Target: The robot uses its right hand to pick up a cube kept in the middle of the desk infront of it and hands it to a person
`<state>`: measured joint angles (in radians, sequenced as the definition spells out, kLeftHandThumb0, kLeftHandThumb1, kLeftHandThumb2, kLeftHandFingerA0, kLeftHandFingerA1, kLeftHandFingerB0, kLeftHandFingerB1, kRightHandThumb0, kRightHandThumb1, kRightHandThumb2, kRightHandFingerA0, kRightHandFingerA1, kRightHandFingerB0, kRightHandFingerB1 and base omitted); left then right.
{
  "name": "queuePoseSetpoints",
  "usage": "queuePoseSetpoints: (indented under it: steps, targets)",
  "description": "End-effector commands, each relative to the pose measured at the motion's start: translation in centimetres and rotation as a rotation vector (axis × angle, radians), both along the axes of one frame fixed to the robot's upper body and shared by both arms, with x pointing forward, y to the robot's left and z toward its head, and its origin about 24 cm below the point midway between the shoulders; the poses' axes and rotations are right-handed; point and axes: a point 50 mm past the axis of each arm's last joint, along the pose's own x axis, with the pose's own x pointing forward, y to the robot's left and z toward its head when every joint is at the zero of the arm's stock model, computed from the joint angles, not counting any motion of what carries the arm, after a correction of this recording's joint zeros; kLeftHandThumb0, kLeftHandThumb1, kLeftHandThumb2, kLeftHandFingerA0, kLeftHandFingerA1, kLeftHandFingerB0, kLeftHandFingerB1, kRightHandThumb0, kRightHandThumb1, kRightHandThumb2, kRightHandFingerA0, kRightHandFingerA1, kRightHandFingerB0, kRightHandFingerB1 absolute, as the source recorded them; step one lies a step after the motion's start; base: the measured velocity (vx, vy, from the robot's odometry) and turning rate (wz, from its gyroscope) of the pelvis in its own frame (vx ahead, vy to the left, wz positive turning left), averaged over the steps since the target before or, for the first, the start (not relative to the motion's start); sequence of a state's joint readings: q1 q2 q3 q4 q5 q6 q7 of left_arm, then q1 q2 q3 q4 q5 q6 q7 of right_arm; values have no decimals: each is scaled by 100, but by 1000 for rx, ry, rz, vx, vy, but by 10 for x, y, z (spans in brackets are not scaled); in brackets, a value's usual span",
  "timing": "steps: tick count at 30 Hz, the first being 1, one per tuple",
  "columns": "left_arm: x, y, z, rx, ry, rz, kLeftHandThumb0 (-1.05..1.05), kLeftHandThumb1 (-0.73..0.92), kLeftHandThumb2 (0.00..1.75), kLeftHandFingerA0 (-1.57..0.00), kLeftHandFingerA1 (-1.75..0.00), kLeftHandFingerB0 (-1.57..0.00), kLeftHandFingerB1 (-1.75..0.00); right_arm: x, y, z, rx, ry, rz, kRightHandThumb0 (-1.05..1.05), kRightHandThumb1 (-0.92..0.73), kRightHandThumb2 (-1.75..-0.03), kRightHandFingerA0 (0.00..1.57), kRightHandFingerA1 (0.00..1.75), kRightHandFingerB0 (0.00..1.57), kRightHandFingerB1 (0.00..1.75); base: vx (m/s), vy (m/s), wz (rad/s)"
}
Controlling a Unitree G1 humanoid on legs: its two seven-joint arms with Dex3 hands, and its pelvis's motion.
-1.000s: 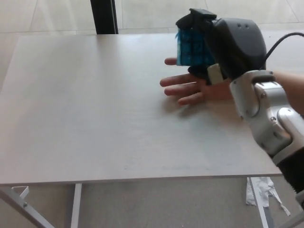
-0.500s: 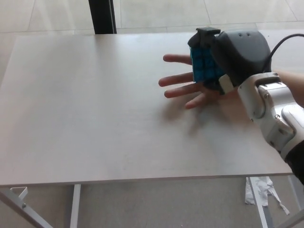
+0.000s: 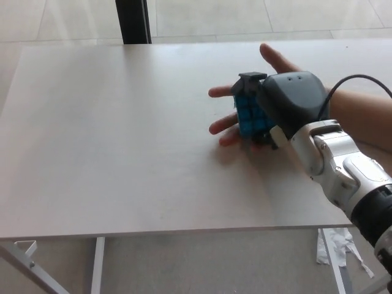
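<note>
The robot hand [image 3: 283,105] and cube [image 3: 251,115] hide most of the person's palm [image 3: 278,61].

a pale tiled floor [image 3: 257,15] fills the top of the frame, with thin grout lines running across it. a dark upright post [image 3: 130,21] stands at the upper left of centre, cut off by the top edge. along the bottom of the frame the floor looks grey and speckled. at the lower left a light metal frame piece [image 3: 27,260] slants across, with a white leg [image 3: 98,264] just right of it. at the lower right lies a crumpled scrap of white paper or plastic [image 3: 335,246].
</note>
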<state>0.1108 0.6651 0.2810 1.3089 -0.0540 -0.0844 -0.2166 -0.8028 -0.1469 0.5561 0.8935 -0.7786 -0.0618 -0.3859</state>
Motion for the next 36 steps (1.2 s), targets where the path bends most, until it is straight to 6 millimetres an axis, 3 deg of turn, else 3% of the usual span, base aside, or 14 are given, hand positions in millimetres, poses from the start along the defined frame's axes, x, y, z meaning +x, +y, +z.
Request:
queuePoseSetpoints:
  steps: [1, 8, 10, 11, 12, 15, 28, 29, 30, 31, 32, 33, 34, 36]
  targets:
    - [1, 2, 2, 12, 14, -29, -75, 81, 64, -51, -56, -53, -41, 4, -15, -4, -51, -3, -88, -35, -60, -58, 99, 162, 80, 60, 0, 0, 0]
    - [-1, 1, 1, 8, 4, -21, -74, 81, 64, -50, -56, -53, -42, 7, -15, -1, -123, -21, -77, -39, -60, -58, 83, 157, 80, 59, 0, 0, 0]
    - [-3, 0, 0, 8, 10, -15, -76, 80, 64, -51, -52, -53, -41, 8, -14, -1, -175, -13, -86, -46, -63, -59, 62, 110, 58, 44, 0, 0, 0]
    - [-4, 1, 1, -1, 0, -9, -74, 80, 64, -57, -62, -57, -43, 10, -9, 2, -216, -9, -99, -64, -47, -83, 21, 56, 26, 48, 0, 0, 0]
    - [-3, 1, 1, 8, 10, -21, -75, 81, 65, -54, -62, -55, -43, 11, -7, 3, -229, -2, -106, -71, -47, -85, 4, 50, 17, 47, 0, 0, 0]
    - [-4, 0, 0, 14, 19, -31, -75, 81, 64, -52, -57, -54, -42, 12, -2, 7, -224, 16, -97, -95, -55, -93, 0, 23, 1, 25, 0, 0, 0]
    - [-9, -2, -2, 5, 16, -5, -75, 81, 64, -53, -59, -54, -41, 13, 3, 41, -178, 165, -62, -105, -59, -101, 0, 18, 0, 12, 0, 0, 0]
    - [-9, -1, -1, 15, 32, -19, -81, 65, 86, -53, -66, -49, -49, 12, 0, 46, -171, 147, -55, -105, -59, -102, 0, 22, 0, 13, 0, 0, 0]
    - [-9, -1, -2, 14, 33, -16, -76, 82, 65, -55, -60, -55, -41, 12, -3, 54, -114, 125, -52, -105, -53, -78, 0, 0, 0, 9, 0, 0, 0]
    - [-9, -1, -2, 9, 28, -12, -75, 81, 64, -56, -58, -55, -41, 10, -6, 61, -86, 115, -52, -105, -58, -103, 0, 23, 0, 12, 0, 0, 0]
    - [-10, -1, -2, 10, 31, -13, -75, 81, 64, -56, -58, -55, -41, 9, -6, 60, -85, 119, -52, -105, -58, -103, 0, 23, 0, 12, 0, 0, 0]
    - [-10, -1, -2, 3, 22, -15, -75, 82, 65, -53, -57, -53, -42, 2, -17, 86, -31, 68, -29, -105, -60, -85, 0, 0, 0, 2, 0, 0, 0]
    - [-9, -1, -2, 7, 23, -17, -74, 82, 65, -54, -59, -55, -42, -4, -23, 96, 19, 31, -4, -105, -60, -108, 0, 24, 0, 15, 0, 0, 0]
    - [-9, -1, -1, 5, 23, -24, -76, 82, 65, -51, -57, -54, -42, -19, -34, 113, 69, -16, 14, -105, -62, -108, 0, 23, 0, 13, 0, 0, 0]
